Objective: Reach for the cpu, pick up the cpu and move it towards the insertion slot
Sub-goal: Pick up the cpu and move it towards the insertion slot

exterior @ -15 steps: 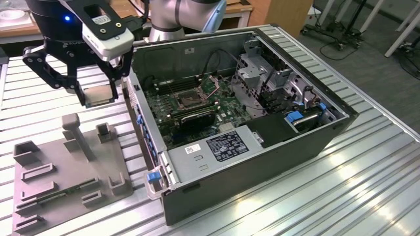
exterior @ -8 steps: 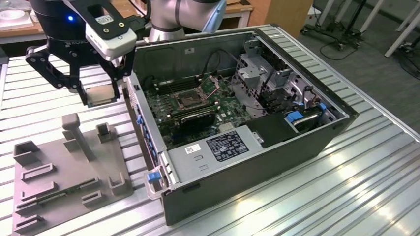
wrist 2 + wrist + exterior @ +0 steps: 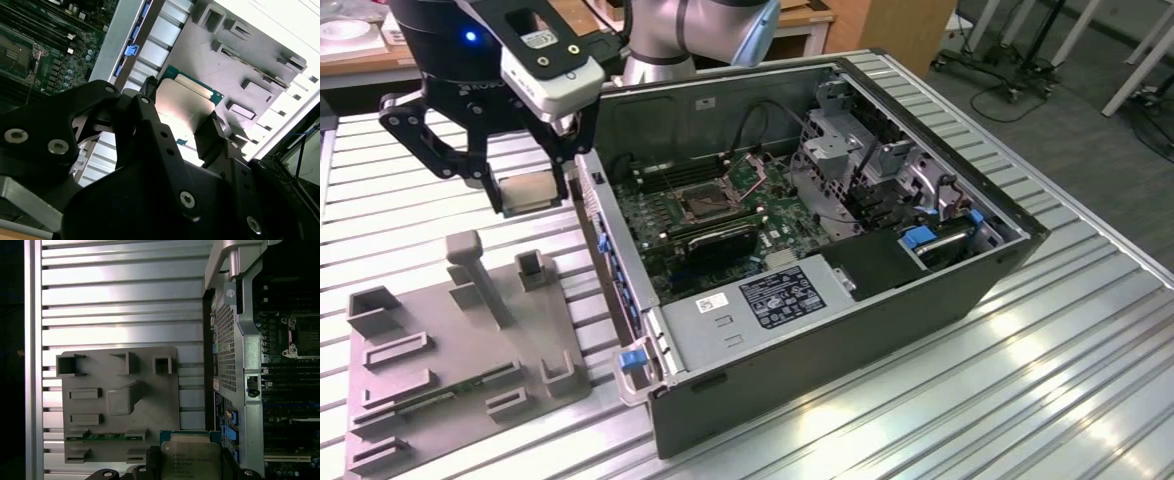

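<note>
My gripper (image 3: 530, 196) hangs above the slatted table between the grey tray and the open computer case, shut on the cpu (image 3: 527, 190), a flat square chip held by two opposite edges. In both wrist views the cpu (image 3: 182, 107) (image 3: 192, 457) sits between the black fingers (image 3: 150, 95) (image 3: 151, 456), silvery top with a green rim. The insertion slot (image 3: 698, 203) is a square silver-framed socket on the motherboard inside the case, to the exterior view's right of the gripper. In the wrist views the slot (image 3: 304, 335) (image 3: 15, 54) lies beyond the case wall.
The grey plastic tray (image 3: 454, 340) (image 3: 120, 400) lies on the table below the gripper, with upright posts and a green memory stick (image 3: 447, 392) (image 3: 105, 436). The case's side wall (image 3: 607, 250) stands between gripper and motherboard. Drive cages (image 3: 881, 170) fill the case's far side.
</note>
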You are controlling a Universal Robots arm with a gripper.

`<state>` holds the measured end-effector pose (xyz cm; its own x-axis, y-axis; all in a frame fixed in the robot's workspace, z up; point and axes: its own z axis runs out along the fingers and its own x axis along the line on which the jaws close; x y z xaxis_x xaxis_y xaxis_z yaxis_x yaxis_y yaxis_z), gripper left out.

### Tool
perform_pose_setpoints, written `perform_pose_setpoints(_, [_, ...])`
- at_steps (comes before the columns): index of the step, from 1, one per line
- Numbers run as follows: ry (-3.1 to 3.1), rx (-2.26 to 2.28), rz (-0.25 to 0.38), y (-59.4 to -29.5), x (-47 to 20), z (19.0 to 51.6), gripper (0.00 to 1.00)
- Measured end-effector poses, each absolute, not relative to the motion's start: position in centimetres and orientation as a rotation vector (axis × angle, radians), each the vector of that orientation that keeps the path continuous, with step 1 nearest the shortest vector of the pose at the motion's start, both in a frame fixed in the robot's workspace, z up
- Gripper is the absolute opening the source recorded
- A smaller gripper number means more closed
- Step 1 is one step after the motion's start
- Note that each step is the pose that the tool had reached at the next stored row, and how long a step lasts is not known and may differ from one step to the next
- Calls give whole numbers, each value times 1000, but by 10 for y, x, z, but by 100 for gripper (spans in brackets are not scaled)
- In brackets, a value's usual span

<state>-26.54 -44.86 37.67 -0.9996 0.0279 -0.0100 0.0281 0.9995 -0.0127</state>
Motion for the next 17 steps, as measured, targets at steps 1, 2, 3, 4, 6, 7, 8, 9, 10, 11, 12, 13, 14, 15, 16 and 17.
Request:
perform_pose_setpoints(1, [3131,44,-20,-449,-265,377,55])
perform_pose_setpoints(2, [3131,44,-20,-449,-264,377,55])
perform_pose_setpoints(3, [3131,44,-20,-449,-264,377,55])
perform_pose_setpoints(4, [3131,44,-20,-449,-263,377,55])
perform_pose_setpoints(6, [3131,44,-20,-449,-262,377,55])
perform_pose_setpoints(7, [3131,44,-20,-449,-262,377,55])
perform_pose_setpoints(8, [3131,44,-20,-449,-261,377,55])
perform_pose_setpoints(9, [3131,44,-20,-449,-261,377,55])
perform_pose_setpoints(10, [3131,44,-20,-449,-260,377,55])
perform_pose_setpoints(11, [3131,44,-20,-449,-259,377,55])
perform_pose_setpoints(12, [3131,44,-20,-449,-259,377,55])
perform_pose_setpoints(13, [3131,44,-20,-449,-258,377,55])
perform_pose_setpoints(14, [3131,44,-20,-449,-257,377,55])
perform_pose_setpoints(15, [3131,44,-20,-449,-257,377,55])
perform_pose_setpoints(16, [3131,44,-20,-449,-256,377,55])
perform_pose_setpoints(17, [3131,44,-20,-449,-255,377,55])
